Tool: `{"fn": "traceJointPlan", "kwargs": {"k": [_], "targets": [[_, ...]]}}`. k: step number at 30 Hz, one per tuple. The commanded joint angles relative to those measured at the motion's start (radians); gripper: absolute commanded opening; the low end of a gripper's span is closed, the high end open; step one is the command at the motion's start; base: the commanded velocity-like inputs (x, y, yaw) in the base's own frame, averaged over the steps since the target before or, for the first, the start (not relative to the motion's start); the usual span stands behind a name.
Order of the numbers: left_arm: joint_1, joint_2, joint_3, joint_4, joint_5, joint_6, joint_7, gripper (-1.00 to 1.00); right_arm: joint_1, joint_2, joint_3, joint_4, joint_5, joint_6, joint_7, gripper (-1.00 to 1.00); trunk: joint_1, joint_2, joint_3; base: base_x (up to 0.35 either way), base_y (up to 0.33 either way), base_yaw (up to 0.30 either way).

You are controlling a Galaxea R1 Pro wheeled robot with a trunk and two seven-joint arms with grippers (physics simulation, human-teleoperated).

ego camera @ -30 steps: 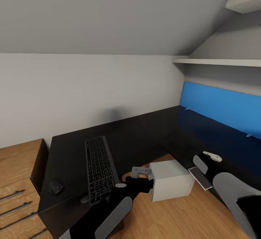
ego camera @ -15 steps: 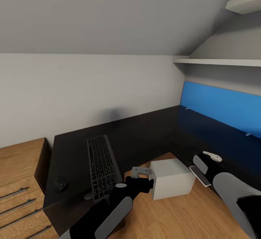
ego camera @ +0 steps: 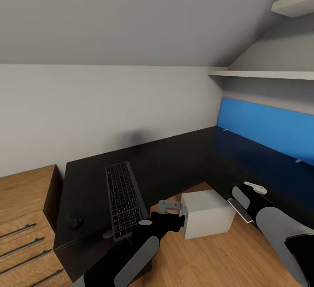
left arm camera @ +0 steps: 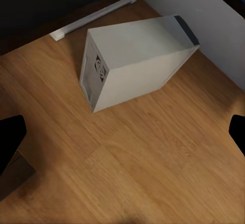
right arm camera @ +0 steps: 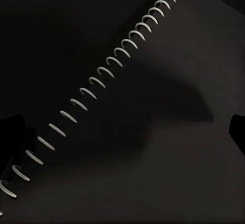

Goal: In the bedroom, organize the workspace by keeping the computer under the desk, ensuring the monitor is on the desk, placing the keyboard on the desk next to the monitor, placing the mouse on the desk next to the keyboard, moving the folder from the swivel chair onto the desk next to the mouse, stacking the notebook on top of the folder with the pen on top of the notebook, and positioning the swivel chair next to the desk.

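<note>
Two arms hung low in front of an L-shaped dark worktop (ego camera: 179, 156). Biggest item apart from that: the white computer (ego camera: 205, 214), a boxy tower lying on the wood floor (ego camera: 218, 256) in the worktop's inner corner, at the edge rather than tucked under. Likely heavy and rigid with smooth flat sides; judged better pushed on a broad face than pinched.

Next, the keyboard (ego camera: 123, 197) lay flat on the worktop's left wing, long and stiff, thin, probably light; long edges looked like the hold. Notebook (right arm camera: 122, 101), black with a wire spiral, sat directly below the right end effector (right arm camera: 122, 137), resting on the dark worktop by the look of it; thin cover, somewhat floppy, so a grip at an edge near the spiral seemed safest. Mouse (ego camera: 75, 220) sat near the worktop's left front corner, apart from the keyboard, small and probably slick.

Left end effector (left arm camera: 122, 132) was wide open, empty, aimed at the computer and floor. Right end effector also spread open, holding nothing.
</note>
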Motion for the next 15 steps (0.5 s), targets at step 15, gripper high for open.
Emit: {"fn": "traceJointPlan", "kwargs": {"k": [15], "targets": [[-0.001, 0.0, 0.002, -0.045, 0.01, 0.0, 0.011, 1.0, 0.0, 0.0, 0.011, -0.002, -0.004, 0.008, -0.006, 1.0, 0.015, -0.029, -0.014, 0.0, 0.0, 0.0]]}}
